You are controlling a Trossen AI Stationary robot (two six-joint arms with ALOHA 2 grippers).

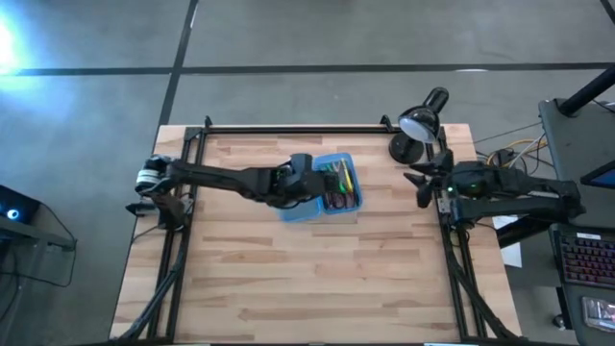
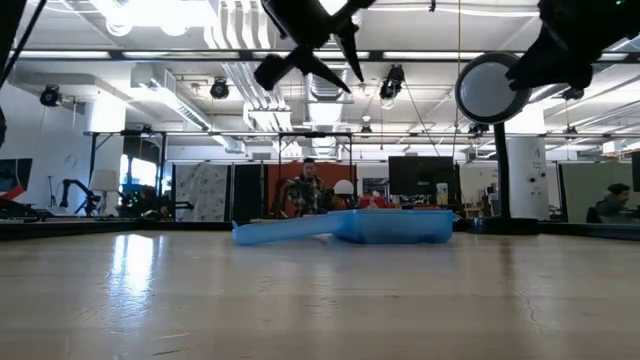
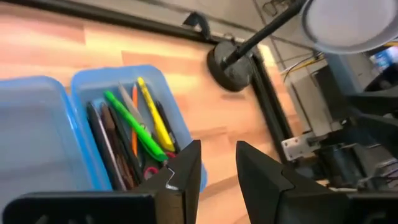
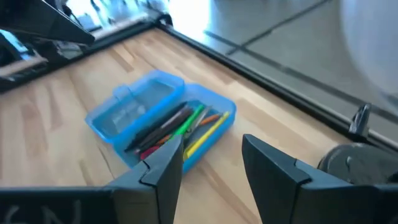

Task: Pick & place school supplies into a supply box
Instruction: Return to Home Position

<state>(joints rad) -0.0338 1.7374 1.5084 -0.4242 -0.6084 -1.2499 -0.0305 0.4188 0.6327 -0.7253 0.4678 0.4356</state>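
A light wooden slatted table (image 1: pixel 288 279) is seen from above, with two dark robot arms reaching in from its left and right edges. Near the middle, a little toward the far side, lies a translucent blue plastic pencil case (image 1: pixel 304 213), opened flat with its two shallow halves side by side. Its right half holds the school supplies, lying lengthwise and overlapping:
- a bright green pen (image 3: pixel 124 115)
- a yellow pen (image 3: pixel 155 118)
- a thin orange pencil (image 3: pixel 134 146)
- several dark pens (image 3: pixel 99 137)
- a glimpse of red (image 3: pixel 151 169), probably the scissors' handle

The left half looks empty.

The left gripper (image 1: pixel 300 178) hovers above the case, over its left half, with its fingers apart and nothing between them. The right gripper (image 1: pixel 423 185) waits at the table's right edge, well apart from the case, its fingers also spread and empty. A black desk lamp (image 1: pixel 415 125) with a round base stands at the far right corner.

The pens look light, stiff and smooth, so they would likely roll or slip. Each is best pinched across the middle of its barrel. The case looks like thin, light plastic that would probably slide on the wood. If it must be moved or closed, the free rim of the empty left half is the likeliest place to take hold. No supplies show on the bare table, so the filling appears finished
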